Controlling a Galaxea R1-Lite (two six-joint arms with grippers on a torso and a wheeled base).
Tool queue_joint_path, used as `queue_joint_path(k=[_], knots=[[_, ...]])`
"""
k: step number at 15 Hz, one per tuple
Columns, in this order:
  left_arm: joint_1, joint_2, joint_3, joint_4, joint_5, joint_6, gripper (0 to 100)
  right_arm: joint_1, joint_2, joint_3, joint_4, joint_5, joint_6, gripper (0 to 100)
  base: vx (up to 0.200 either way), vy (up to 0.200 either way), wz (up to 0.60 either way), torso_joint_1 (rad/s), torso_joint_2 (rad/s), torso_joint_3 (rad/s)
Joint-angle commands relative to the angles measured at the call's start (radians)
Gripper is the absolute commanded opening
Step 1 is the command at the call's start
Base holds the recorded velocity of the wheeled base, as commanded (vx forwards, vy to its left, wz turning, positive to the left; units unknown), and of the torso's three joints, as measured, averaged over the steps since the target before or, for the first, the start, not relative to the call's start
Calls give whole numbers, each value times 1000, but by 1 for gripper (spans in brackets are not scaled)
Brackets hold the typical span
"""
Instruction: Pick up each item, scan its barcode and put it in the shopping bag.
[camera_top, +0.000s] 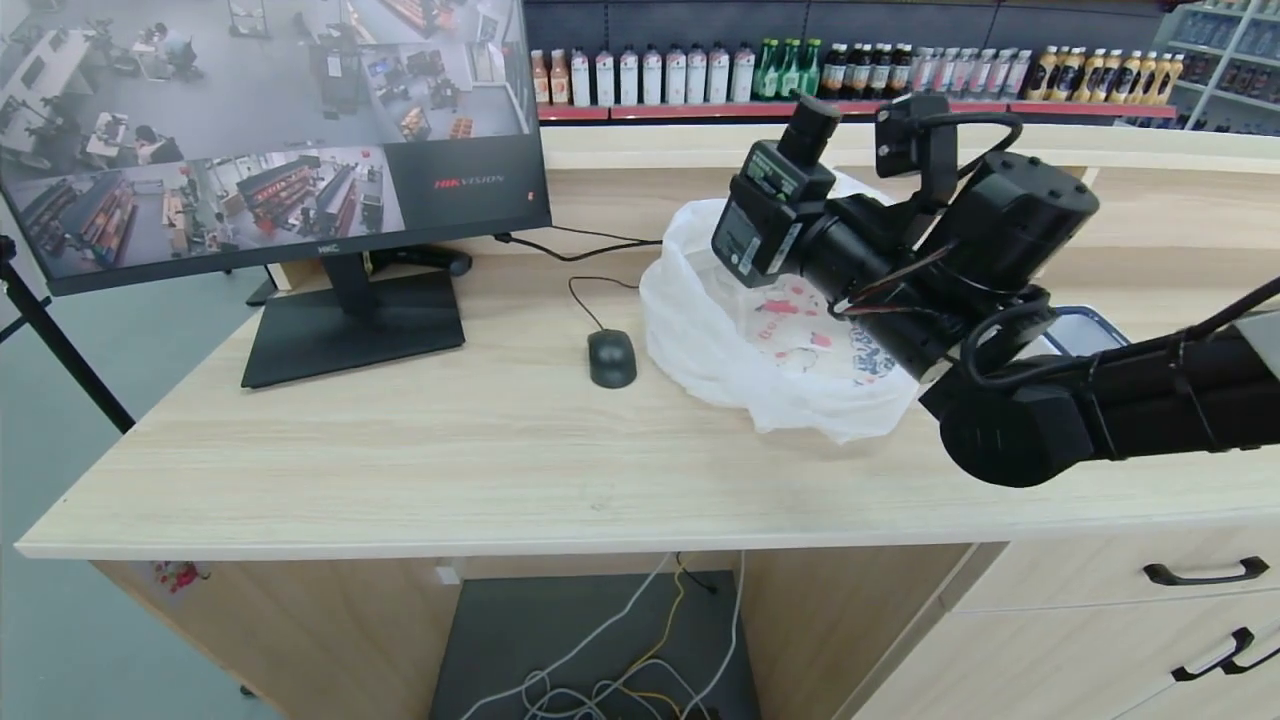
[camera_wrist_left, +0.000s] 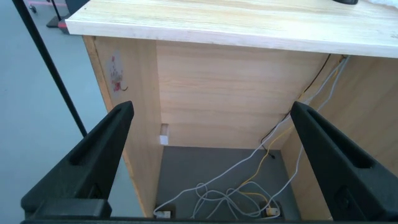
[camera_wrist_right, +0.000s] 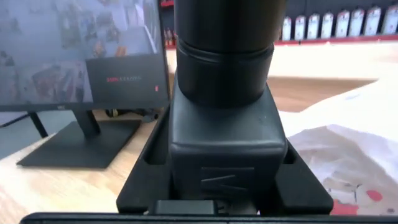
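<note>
Black item (camera_top: 775, 200) step: held over the bag, so probably bagging.
Left hand (camera_wrist_left: 211, 112): fingers spread wide, empty, low in front of the bench (camera_wrist_left: 249, 25).
Right hand (camera_top: 812, 238): clamped on the item, right of centre.
Axis: long axis tilted off upright, round cap toward upper frame.
Shopping bag (camera_top: 690, 330): beneath the item; next, lower into its mouth and release.

The black left gripper (camera_wrist_left: 211, 112), its 2 fingers (camera_wrist_left: 99, 155) spread wide, faces the recess under the light wooden worktop (camera_wrist_left: 249, 25); white and yellow cables (camera_wrist_left: 236, 190) lie at its 12 o'clock.
</note>
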Motion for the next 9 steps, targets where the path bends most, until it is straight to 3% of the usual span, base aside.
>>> queue_joint_path(k=[1, 9], knots=[[-1, 0, 0, 0, 0, 0, 100, -5, 32, -31, 30, 1, 4, 0, 0, 0, 0, 0, 0, 0], [-1, 0, 0, 0, 0, 0, 100, -60, 93, -177, 237, 2, 34, 0, 0, 0, 0, 0, 0, 0]])
